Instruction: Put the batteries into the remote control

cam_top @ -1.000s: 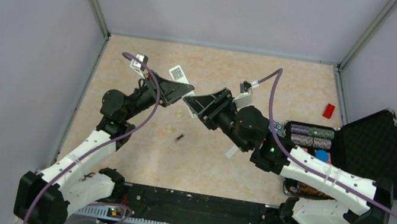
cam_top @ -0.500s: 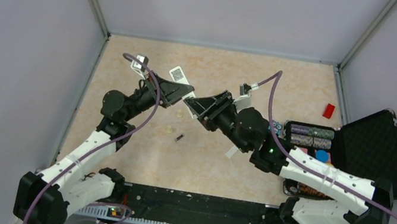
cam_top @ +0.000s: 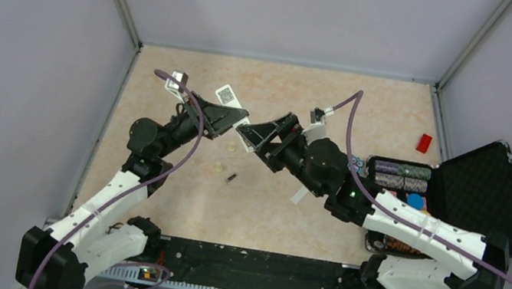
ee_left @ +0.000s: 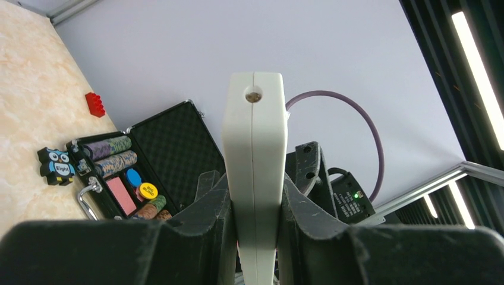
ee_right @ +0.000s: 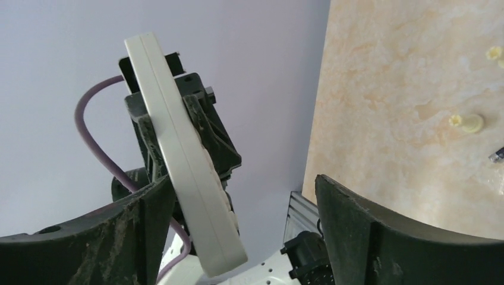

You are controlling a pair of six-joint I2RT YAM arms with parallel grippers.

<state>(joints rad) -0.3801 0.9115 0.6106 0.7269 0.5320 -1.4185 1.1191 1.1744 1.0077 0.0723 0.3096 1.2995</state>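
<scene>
My left gripper (cam_top: pixel 235 121) is shut on the white remote control (ee_left: pixel 252 154) and holds it off the table, its end pointing at the right arm. My right gripper (cam_top: pixel 261 134) is open. In the right wrist view the remote (ee_right: pixel 184 172) lies just inside the right gripper's (ee_right: pixel 243 187) left finger (ee_right: pixel 142 219), with a wide gap to the other finger. One small dark battery (cam_top: pixel 231 178) lies on the table below both grippers, and shows at the right wrist view's edge (ee_right: pixel 497 155). I see no second battery.
An open black case (cam_top: pixel 480 180) with striped chip rolls (cam_top: pixel 402 170) stands at the right. A red block (cam_top: pixel 424 142) lies behind it. An owl figure (ee_left: pixel 57 166) stands beside the case. Small cream lumps (cam_top: pixel 218 166) lie near the battery.
The left gripper with the remote has barely moved. The right gripper has opened wider around the remote's end. The battery has not moved.
</scene>
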